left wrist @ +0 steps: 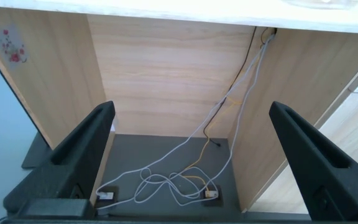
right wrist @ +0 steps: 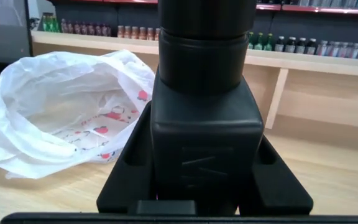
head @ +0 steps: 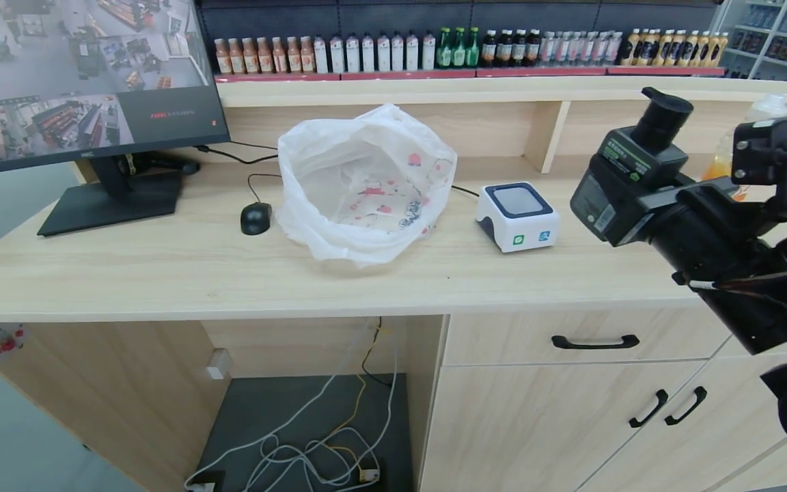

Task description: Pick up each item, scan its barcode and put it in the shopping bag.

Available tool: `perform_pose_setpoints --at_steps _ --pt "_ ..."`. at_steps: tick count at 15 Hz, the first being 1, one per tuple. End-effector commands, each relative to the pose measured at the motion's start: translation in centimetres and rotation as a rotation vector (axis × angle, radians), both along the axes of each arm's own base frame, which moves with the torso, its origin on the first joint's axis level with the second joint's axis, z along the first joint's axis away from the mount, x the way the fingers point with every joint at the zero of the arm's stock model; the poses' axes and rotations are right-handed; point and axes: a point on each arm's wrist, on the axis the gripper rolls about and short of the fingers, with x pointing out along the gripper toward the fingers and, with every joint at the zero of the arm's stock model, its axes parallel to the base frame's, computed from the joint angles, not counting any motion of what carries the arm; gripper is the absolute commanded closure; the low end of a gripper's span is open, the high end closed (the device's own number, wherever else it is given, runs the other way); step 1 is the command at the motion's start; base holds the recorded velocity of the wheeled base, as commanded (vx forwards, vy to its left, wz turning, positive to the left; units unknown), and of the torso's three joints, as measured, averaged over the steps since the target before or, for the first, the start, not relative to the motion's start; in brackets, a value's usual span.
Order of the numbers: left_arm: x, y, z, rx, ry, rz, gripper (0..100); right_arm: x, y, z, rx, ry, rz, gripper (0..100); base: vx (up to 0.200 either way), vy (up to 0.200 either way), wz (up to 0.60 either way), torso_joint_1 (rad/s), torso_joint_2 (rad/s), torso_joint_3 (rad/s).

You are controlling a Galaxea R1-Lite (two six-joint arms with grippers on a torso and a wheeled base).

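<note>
R fingers: right gripper (right wrist: 204, 165) clamped on a black square-bodied plastic bottle (head: 622, 171); one dark finger (right wrist: 126, 177) on each flank, bottle body btwn them.
Bottle pos: in the air, tilted, round black cap up and away from robot; green-and-white label side faces head cam. Over counter's right part, right of the scanner, apart from it.
L fingers: left gripper (left wrist: 201, 158) spread wide, nothing btwn its two black fingers (left wrist: 82, 155).
L gripper pos: low, just above countertop level, facing the open knee space under the counter.
Bag: thin white plastic shopping bag w/ red print (head: 366, 184), standing mid-counter on the light wood counter (head: 161, 273), mouth open upward.
Scanner: small white box-shaped barcode scanner w/ dark-framed top window (head: 516, 217), on counter near bag's right side.
Other item: clear plastic bottle w/ orange drink (head: 720, 160), counter's far right, mostly hidden behind R arm.
Mouse: black wired computer mouse (head: 255, 217), just left of bag.
Monitor: black flat monitor on stand (head: 86, 75), counter's left rear.
Cables: white and yellow cables (left wrist: 166, 183), loose on dark floor in knee space.
Back shelf: row of drink bottles (head: 468, 48) behind counter.
Drawers: wood fronts w/ black handles (head: 595, 342), under counter's right half.
</note>
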Motion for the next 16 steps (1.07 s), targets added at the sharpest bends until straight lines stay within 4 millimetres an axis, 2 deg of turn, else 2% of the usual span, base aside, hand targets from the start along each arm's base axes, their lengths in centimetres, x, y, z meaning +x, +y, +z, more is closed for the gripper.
perform_pose_setpoints --at_steps 1,2,3,6,7,8,10,16 --pt "0.0 0.0 0.0 0.0 0.0 0.001 0 2.7 0.9 -0.7 -0.02 0.004 0.023 100 0.0 0.0 0.0 0.0 0.0 0.0" --pt "0.0 0.0 0.0 0.0 0.0 0.001 0 3.5 1.1 -0.8 -0.031 -0.003 0.046 100 0.0 0.0 0.0 0.0 0.0 0.0" --pt "0.0 0.0 0.0 0.0 0.0 0.001 0 5.2 1.4 -0.9 -0.063 -0.029 0.093 100 0.0 0.0 0.0 0.0 0.0 0.0" --pt "0.0 0.0 0.0 0.0 0.0 0.001 0 9.7 0.2 -1.8 -0.118 -0.072 0.12 100 0.0 0.0 0.0 0.0 0.0 0.0" --pt "0.0 0.0 0.0 0.0 0.0 0.001 0 10.7 0.0 -1.6 -0.137 -0.101 0.125 100 0.0 0.0 0.0 0.0 0.0 0.0" --pt "0.0 0.0 0.0 0.0 0.0 0.001 0 10.9 0.0 -1.6 -0.14 -0.107 0.125 100 0.0 0.0 0.0 0.0 0.0 0.0" --pt "0.0 0.0 0.0 0.0 0.0 0.001 0 13.3 0.5 -1.2 -0.232 -0.217 0.127 100 0.0 0.0 0.0 0.0 0.0 0.0" --pt "0.0 0.0 0.0 0.0 0.0 0.001 0 15.2 -0.1 -0.2 -0.332 -0.342 0.119 100 0.0 0.0 0.0 0.0 0.0 0.0"
